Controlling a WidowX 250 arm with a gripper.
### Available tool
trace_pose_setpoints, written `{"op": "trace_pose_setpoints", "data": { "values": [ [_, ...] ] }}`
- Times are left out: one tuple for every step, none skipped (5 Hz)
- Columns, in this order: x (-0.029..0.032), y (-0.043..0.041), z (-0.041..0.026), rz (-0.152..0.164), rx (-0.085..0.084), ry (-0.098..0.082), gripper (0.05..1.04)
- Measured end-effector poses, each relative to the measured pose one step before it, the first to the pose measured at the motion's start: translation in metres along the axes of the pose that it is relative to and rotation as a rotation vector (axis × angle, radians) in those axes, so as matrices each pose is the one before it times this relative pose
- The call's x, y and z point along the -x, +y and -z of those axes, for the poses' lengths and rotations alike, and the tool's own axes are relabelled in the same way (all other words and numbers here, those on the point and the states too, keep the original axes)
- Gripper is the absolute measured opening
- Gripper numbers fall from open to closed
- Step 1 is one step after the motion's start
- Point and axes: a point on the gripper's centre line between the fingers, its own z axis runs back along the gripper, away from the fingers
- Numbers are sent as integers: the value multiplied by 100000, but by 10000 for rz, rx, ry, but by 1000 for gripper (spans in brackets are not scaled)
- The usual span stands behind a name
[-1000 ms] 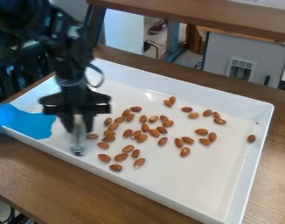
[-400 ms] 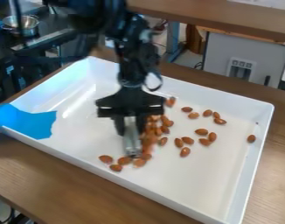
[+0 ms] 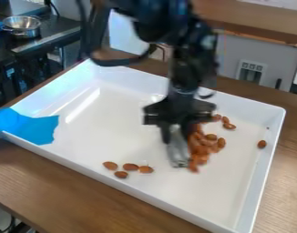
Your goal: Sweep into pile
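Four nuts [image 3: 130, 167] lie at the front of the tray [image 3: 114, 123], needing their own pass. Beyond, the pincer [image 3: 177, 132], closed on a metal tool [image 3: 177, 154], meets the heap [image 3: 202, 148]; best keep low, pushing gently toward the far strays [image 3: 229, 126].

A broad white tray [image 3: 114, 113] on a brown wooden worktop [image 3: 84, 193].
The tray, rectangular with raised walls, lies flat and askew in the camera view; grained wood shows along its near-left, far and right sides, and a blue sheet [image 3: 26, 127] overlaps its left corner.
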Motion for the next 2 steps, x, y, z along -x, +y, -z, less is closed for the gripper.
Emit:
{"op": "trace_pose_setpoints", "data": {
  "values": [
    [573, -3545, 95, 11, 19, -137, 370],
    [66, -3200, -64, -218, -2, 90, 370]
  ]
}}
